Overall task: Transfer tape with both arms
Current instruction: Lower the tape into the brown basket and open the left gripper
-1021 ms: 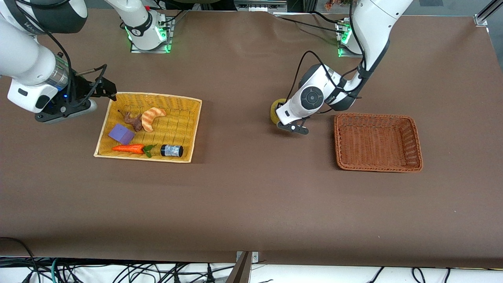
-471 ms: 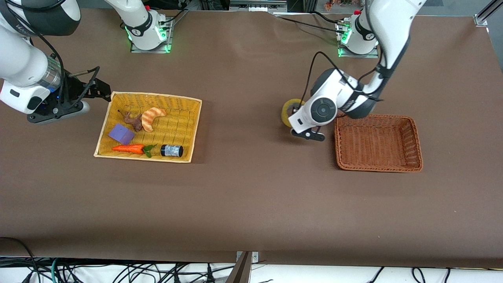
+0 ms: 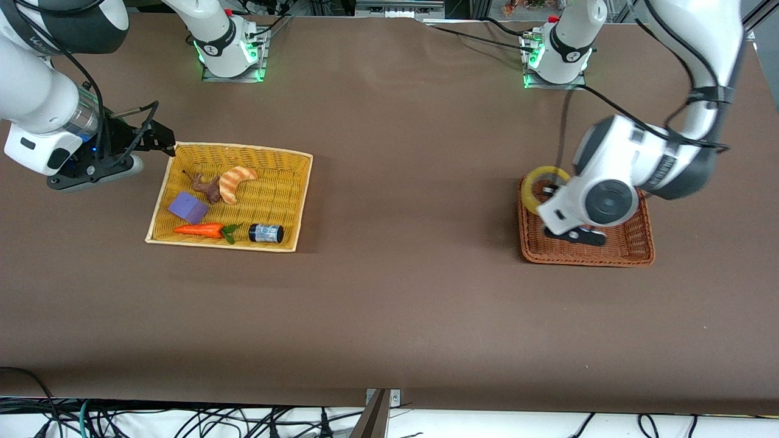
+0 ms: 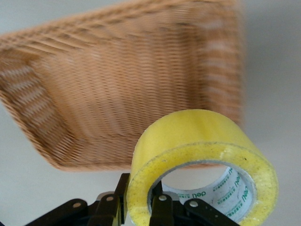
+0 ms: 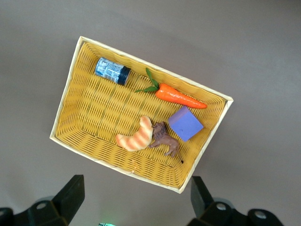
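The yellowish tape roll (image 3: 538,184) is held in my left gripper (image 3: 546,193), shut on the roll's wall, one finger inside the hole and one outside. It hangs over the corner of the brown wicker basket (image 3: 633,248) that lies toward the left arm's end. In the left wrist view the tape (image 4: 202,155) fills the foreground with the left gripper (image 4: 139,207) clamped on it and the brown basket (image 4: 94,94) below. My right gripper (image 3: 159,139) is open and empty, in the air beside the yellow basket (image 3: 286,201); it (image 5: 136,197) looks down on that basket (image 5: 89,117).
The yellow basket holds a small dark jar (image 3: 266,233), a toy carrot (image 3: 201,230), a purple block (image 3: 188,207), a croissant (image 3: 236,180) and a brown figure (image 3: 207,187). The brown basket holds nothing.
My left arm has carried the tape from over the table's middle toward its own end, to above the brown basket. The right arm has barely moved.
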Controlling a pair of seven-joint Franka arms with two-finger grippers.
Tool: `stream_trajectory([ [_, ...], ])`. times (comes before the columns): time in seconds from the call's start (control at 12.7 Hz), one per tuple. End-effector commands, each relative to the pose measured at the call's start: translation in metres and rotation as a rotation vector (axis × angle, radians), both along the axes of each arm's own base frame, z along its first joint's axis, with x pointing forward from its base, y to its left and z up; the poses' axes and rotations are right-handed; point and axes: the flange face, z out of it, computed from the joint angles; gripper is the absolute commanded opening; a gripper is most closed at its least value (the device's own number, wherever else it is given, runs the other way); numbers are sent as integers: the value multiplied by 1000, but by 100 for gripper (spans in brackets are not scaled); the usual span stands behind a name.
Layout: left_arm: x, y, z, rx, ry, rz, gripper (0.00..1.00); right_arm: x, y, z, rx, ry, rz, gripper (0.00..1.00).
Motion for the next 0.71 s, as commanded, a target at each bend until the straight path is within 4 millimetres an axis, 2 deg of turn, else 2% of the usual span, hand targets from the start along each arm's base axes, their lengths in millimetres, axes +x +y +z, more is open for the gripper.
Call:
stream_trajectory([
  [0.0,14,46,-44,-85,29,-99,0,-11,-1,7,9,-4,14,100],
  [0.08,14,53,-60,-105,47,-112,0,-10,0,6,9,-2,16,100],
  [0.16,13,55,-63,-106,50,-109,44,-11,0,5,9,-1,14,100],
  [0.24,13,54,-60,-110,47,-108,99,-11,-1,2,8,5,14,100],
  [0.31,12,50,-46,-116,51,-104,100,-11,-1,2,7,4,15,100],
  [0.39,6,26,-6,-134,57,-101,100,-11,-2,2,7,4,13,100],
  [0.47,8,14,40,-166,11,-87,100,-11,-1,2,7,4,15,100],
  [0.63,12,6,123,-209,-128,-81,100,-11,-1,2,6,-1,13,100],
])
